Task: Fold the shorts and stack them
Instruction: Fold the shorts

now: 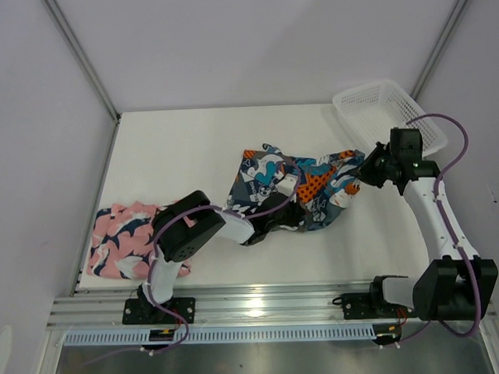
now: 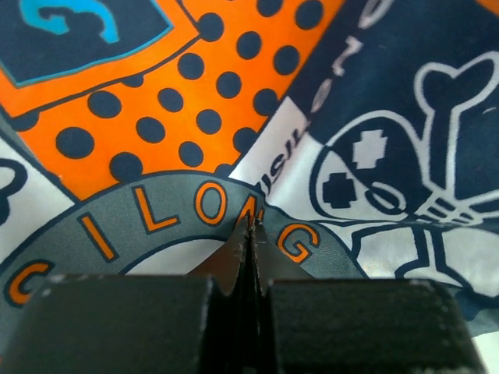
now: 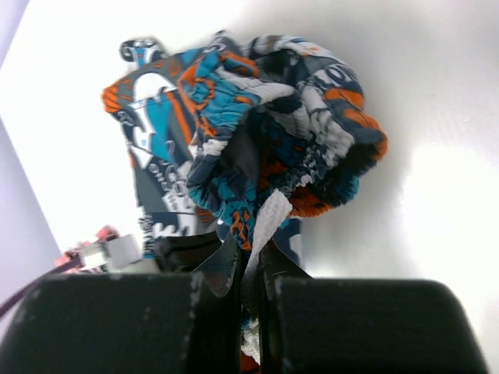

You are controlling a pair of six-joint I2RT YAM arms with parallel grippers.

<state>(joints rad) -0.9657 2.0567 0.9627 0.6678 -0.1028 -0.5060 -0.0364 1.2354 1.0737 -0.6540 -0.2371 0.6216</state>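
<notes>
The patterned shorts (image 1: 295,185) in blue, teal, orange and white lie crumpled at the table's middle, stretched between both grippers. My left gripper (image 1: 264,228) is shut against their middle, toward the near side. In the left wrist view the fingertips (image 2: 253,227) meet at the fabric (image 2: 234,117), which fills the frame. My right gripper (image 1: 365,172) is shut on their right end. In the right wrist view the gathered waistband (image 3: 265,156) and a white tag (image 3: 269,222) run into the shut jaws. The pink shorts (image 1: 123,238) with navy-and-white shapes lie folded at the near left, apart from both grippers.
A white mesh basket (image 1: 387,115) stands at the back right, just behind the right arm. White walls and metal posts close off the table's back and sides. The arms' mounting rail (image 1: 263,306) runs along the near edge.
</notes>
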